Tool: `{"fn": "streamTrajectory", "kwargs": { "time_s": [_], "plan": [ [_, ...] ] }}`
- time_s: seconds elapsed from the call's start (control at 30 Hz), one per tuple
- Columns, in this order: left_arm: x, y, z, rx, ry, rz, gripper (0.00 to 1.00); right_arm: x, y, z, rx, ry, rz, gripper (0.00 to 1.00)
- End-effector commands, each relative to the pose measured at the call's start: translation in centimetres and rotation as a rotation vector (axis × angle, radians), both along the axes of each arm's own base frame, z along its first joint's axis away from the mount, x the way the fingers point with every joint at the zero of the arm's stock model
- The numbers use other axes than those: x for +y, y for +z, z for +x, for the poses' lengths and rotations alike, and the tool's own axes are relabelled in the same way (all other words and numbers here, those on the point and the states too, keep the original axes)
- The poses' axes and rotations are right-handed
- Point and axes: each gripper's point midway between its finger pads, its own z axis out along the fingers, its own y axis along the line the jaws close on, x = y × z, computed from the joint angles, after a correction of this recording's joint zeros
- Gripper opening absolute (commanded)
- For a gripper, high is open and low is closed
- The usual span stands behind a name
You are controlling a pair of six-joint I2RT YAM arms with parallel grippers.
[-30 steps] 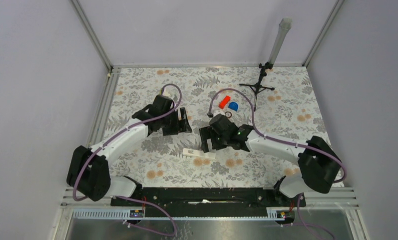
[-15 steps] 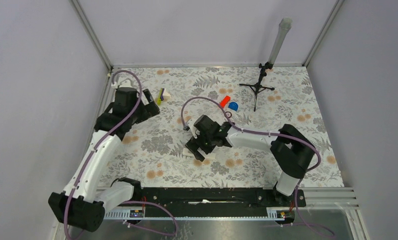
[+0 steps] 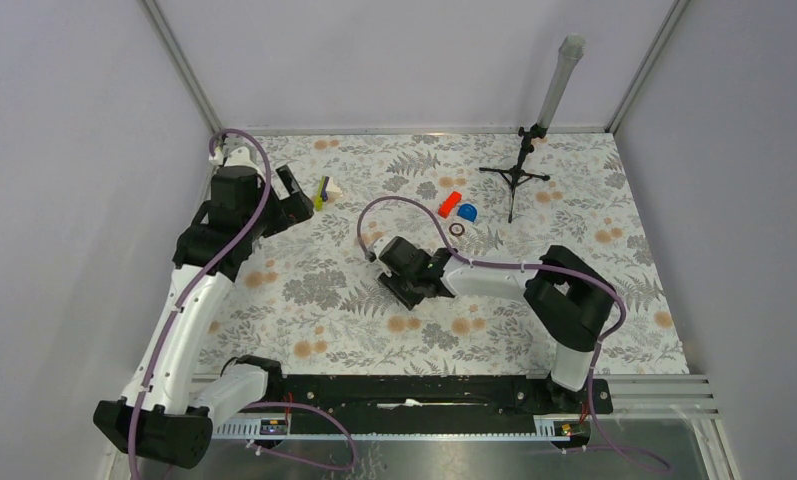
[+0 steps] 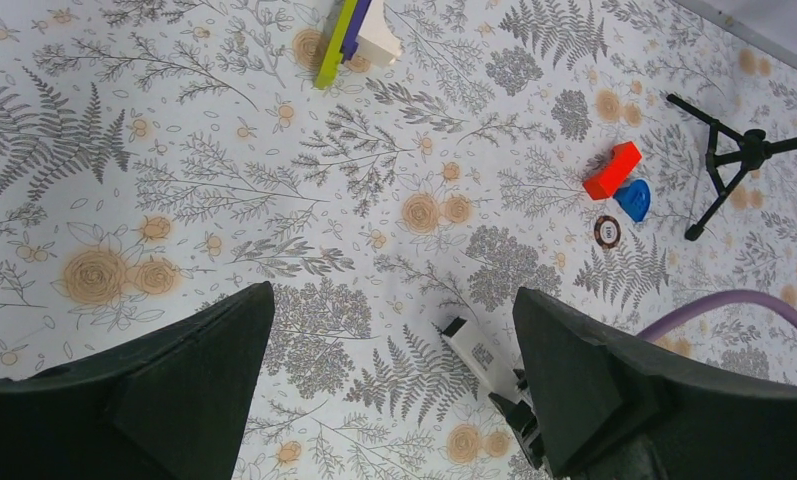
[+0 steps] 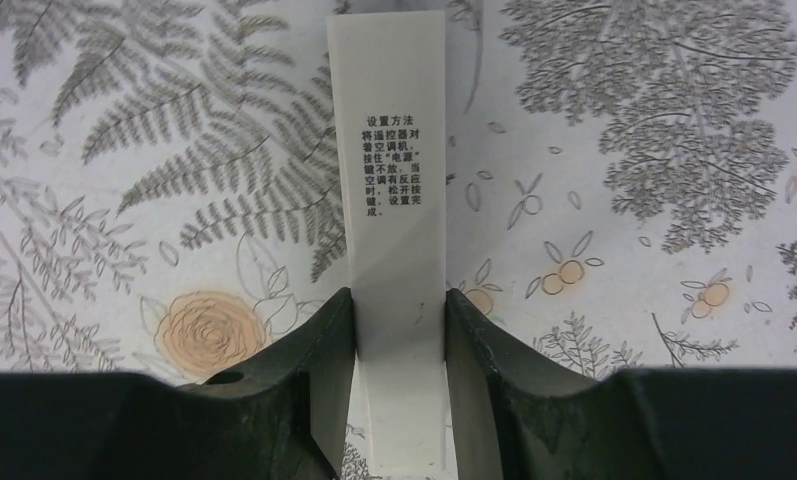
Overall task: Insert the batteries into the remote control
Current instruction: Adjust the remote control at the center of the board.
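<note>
**Right jaws pinched on the remote, left jaws wide and empty**

From my wrist feed, the right jaws are closed onto the remote control (image 5: 394, 150). Both fingers (image 5: 314, 350) press its long sides, and the white bar runs straight out ahead of them with a printed label (image 5: 393, 165) facing up. I cannot tell whether it rests on the table (image 3: 324, 320) or sits just off it. From overhead, the right arm (image 3: 494, 280) reaches to about the middle of the table, and its wrist covers the bar. The left wrist view shows the bar's dark end (image 4: 452, 325) pointing away from that grip.

The left arm (image 3: 189, 300) stretches to the far left corner, its jaws spread as wide as I see them, holding nothing. Just beyond them lies a small bundle (image 4: 354, 35): a yellow-green stick, a dark blue stick and a white block, touching. I cannot tell whether the blue one is a battery.

Near the tripod (image 3: 519, 175) lie a red block (image 3: 447, 205), a blue half-round piece (image 3: 467, 212) and a dark ring (image 3: 457, 229).
</note>
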Motion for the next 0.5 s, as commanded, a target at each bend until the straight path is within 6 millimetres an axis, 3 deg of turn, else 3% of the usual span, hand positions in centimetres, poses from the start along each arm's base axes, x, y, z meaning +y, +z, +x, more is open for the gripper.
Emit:
{"fn": "streamTrajectory", "kwargs": {
  "time_s": [0.0, 0.17, 0.27, 0.37, 0.47],
  "plan": [
    [-0.7, 2.8, 0.9, -0.081, -0.045, -0.015, 0.99, -0.5, 0.5, 3.4, -0.071, -0.252, 0.004, 0.38],
    [-0.5, 3.2, 0.6, -0.085, -0.048, -0.005, 0.99, -1.3, -0.1, 4.6, -0.029, -0.436, 0.016, 0.40],
    [-1.3, 3.5, 0.3, -0.084, -0.082, -0.032, 0.99, -0.4, 0.4, 4.3, 0.016, -0.422, 0.062, 0.61],
    [-2.5, 4.3, -0.2, -0.089, -0.142, -0.079, 0.99, -0.4, 3.1, 4.8, -0.030, -0.425, 0.109, 0.85],
    [-2.2, 4.8, -0.6, -0.104, -0.129, -0.075, 0.99, -1.3, 7.2, 5.7, -0.126, -0.452, 0.171, 0.95]
  ]
}}
